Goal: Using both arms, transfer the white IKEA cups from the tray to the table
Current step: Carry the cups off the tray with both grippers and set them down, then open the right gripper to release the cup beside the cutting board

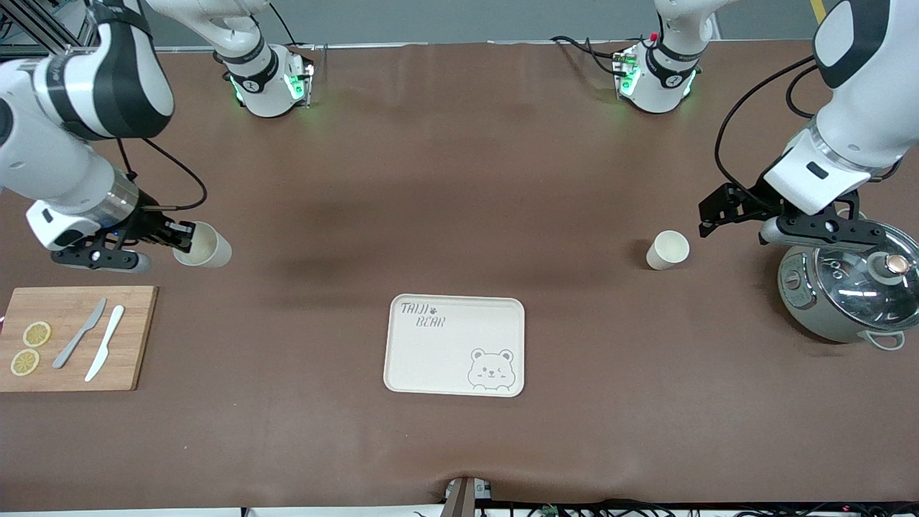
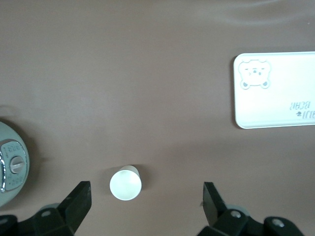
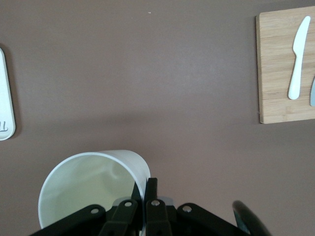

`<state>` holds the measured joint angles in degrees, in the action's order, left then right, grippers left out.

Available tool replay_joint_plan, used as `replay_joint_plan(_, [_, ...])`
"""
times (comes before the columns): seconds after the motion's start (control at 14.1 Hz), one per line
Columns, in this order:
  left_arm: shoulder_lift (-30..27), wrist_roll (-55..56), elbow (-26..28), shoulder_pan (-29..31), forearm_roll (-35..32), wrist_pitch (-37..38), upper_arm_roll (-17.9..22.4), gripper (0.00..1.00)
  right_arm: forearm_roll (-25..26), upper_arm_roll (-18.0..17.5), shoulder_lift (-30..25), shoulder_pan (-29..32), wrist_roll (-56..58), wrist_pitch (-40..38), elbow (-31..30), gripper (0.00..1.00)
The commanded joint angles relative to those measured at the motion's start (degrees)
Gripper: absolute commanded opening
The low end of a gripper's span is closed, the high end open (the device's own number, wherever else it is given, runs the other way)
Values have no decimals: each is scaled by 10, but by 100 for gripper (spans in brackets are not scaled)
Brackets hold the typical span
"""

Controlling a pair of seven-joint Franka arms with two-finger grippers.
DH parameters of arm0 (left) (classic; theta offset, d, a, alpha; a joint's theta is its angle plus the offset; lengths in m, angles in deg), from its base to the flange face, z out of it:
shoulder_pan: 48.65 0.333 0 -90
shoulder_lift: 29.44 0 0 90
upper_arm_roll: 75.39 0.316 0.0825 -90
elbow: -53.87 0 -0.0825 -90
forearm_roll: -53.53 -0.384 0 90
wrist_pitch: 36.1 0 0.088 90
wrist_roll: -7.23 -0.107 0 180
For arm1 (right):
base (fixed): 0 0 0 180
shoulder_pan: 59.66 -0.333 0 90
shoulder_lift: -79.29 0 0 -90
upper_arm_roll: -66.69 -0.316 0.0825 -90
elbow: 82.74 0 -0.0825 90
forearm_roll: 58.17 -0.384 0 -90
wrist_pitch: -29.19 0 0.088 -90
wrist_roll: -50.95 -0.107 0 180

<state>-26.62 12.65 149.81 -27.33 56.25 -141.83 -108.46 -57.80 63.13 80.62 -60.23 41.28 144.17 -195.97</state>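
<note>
One white cup (image 1: 668, 250) stands upright on the brown table toward the left arm's end. My left gripper (image 1: 718, 212) hangs over the table beside it, open and empty. In the left wrist view the cup (image 2: 125, 183) lies between the spread fingers (image 2: 78, 199), closer to one of them, and the gripper (image 2: 145, 196) is above it. My right gripper (image 1: 179, 240) is shut on the wall of the second white cup (image 1: 204, 245) and holds it tilted at the right arm's end. The right wrist view shows the gripper (image 3: 146, 189) pinching that cup's (image 3: 88, 187) rim.
A cream bear tray (image 1: 445, 359) lies mid-table, nearer the front camera. A wooden board (image 1: 133, 337) with two knives and lemon slices lies at the right arm's end. A grey-green pot (image 1: 826, 316) with a glass lid stands under the left arm's wrist.
</note>
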Motion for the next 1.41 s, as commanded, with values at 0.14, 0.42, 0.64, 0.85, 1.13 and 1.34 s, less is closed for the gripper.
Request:
replay_joint_plan(0.14, [12, 13, -31, 2, -17, 30, -6, 100, -4, -7, -29, 18, 11, 144, -125, 0])
replay_joint_plan(0.42, [5, 5, -30, 7, -19, 49, -1, 100, -4, -8, -13, 25, 11, 245, -168, 0])
replay_joint_plan(0.64, [1, 3, -26, -91, -31, 64, 98, 100, -4, -8, 27, 30, 14, 301, -171, 0])
replay_joint_plan(0.85, [-4, -16, -22, -152, -31, 68, 167, 100, -4, -7, 70, 33, 14, 357, -171, 0])
replay_joint_plan(1.13, [-4, -22, -19, -177, -30, 68, 202, 100, -4, -7, 131, 33, 14, 416, -166, 0])
replay_joint_plan(1.34, [-3, -24, -22, -178, -30, 68, 205, 100, -4, -7, 163, 34, 13, 442, -162, 0])
